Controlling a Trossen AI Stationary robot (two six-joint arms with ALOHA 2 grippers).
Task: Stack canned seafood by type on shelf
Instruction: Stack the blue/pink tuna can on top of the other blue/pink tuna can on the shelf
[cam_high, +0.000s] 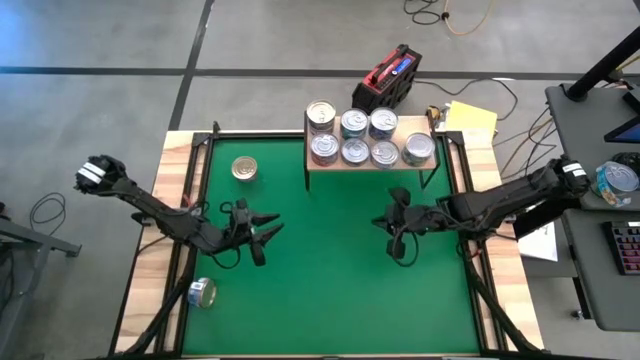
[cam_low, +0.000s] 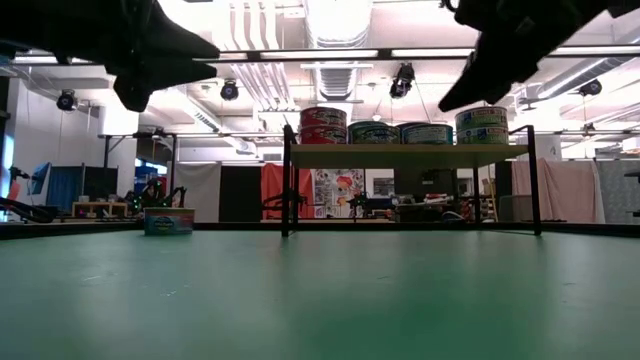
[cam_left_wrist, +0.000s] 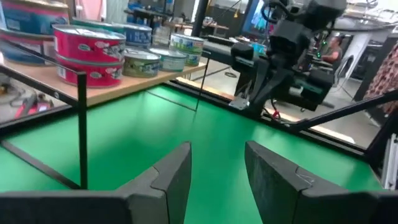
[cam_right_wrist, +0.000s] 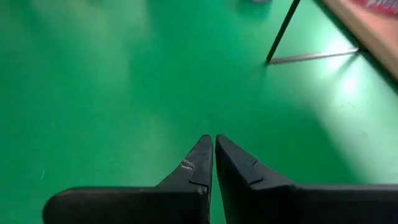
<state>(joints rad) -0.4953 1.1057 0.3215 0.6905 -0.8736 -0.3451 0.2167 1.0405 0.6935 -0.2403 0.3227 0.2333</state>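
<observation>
The worktop is a wood-edged surface covered by a green mat, which fills the lower middle of the high view.

At the mat's far edge stands the shelf, a light-wood board on thin black legs. It carries the bulk of the cans in two rows: three behind, four in front, packed side by side. In the low view some of them sit in stacks two high; the stack at the shelf's left end has red labels, while those further right have bluish ones.

The left arm comes in from the left side of the mat, and its gripper hovers above the green surface, left of centre. Its fingers are spread with a clear gap between them, holding nothing.

The right arm reaches in from the right, and its gripper hangs over the mat in front of the shelf's right half. Its fingers are pressed together, tips touching, with nothing between them.

A gold-topped can stands alone on the mat, to the left of the shelf and well apart from it.

Another can lies on its side near the mat's near left corner.
</observation>
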